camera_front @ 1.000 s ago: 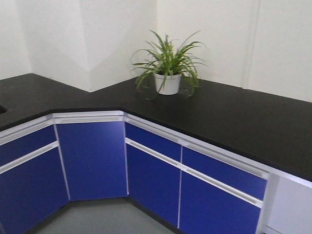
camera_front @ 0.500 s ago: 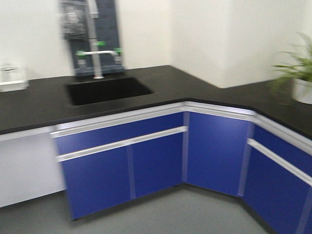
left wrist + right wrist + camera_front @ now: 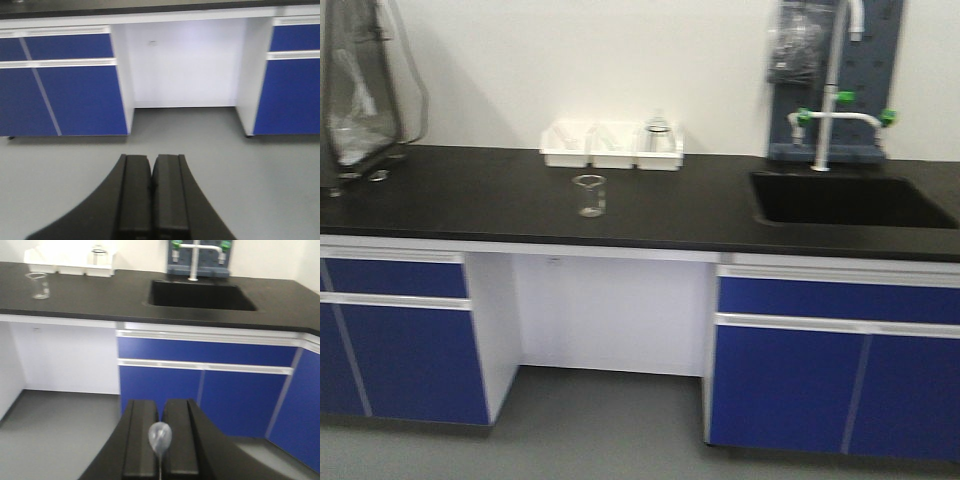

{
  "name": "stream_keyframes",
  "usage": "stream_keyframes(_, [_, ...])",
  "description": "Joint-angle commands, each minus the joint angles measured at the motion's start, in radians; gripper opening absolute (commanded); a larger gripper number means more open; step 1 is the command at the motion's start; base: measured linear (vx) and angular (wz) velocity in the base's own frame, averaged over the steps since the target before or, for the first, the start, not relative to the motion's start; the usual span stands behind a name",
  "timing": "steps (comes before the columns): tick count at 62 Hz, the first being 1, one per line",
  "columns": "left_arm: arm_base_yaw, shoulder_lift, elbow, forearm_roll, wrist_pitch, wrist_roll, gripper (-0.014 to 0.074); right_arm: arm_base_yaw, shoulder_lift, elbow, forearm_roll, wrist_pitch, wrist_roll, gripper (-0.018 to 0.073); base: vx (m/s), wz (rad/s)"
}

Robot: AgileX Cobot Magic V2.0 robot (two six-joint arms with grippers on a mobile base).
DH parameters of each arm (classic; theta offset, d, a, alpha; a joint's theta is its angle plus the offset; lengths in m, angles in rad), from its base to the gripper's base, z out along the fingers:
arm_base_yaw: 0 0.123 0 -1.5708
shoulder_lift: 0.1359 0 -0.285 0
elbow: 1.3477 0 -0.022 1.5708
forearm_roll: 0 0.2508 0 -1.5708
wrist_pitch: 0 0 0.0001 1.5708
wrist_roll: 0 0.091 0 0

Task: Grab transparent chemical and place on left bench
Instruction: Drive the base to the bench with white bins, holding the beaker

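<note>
Still swinging toward left bench desk [image 3: 470, 205]; right hand [image 3: 160, 406] pinching pale dropper bulb [image 3: 160, 436]; left hand [image 3: 152, 161] closed, empty; placement next.

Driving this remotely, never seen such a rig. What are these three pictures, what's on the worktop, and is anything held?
It is a mobile robot with two arms, each ending in a gripper. The front view looks at a black bench bearing a clear beaker, three white bins, a glass-fronted box and a sink. The left wrist camera shows the left gripper shut and empty, above the floor. The right wrist camera shows the right gripper seemingly pinching a clear bulb-topped stick; the rest is hidden.
</note>
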Motion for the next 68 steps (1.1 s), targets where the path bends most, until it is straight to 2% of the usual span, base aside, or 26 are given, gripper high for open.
stream_keyframes(1, [-0.002, -0.019, 0.016, -0.001, -0.078, -0.008, -0.0003, -0.004, 0.002, -0.034, -0.008, -0.084, -0.006, -0.0003, 0.19, 0.57])
stream_keyframes(37, [-0.002, -0.019, 0.016, -0.001, -0.078, -0.008, -0.0003, -0.004, 0.002, -0.034, -0.008, -0.084, -0.006, -0.0003, 0.28, 0.41])
stream_keyframes(68, [-0.002, -0.019, 0.016, -0.001, -0.078, -0.008, -0.0003, -0.004, 0.002, -0.034, -0.008, -0.084, -0.006, -0.0003, 0.45, 0.34])
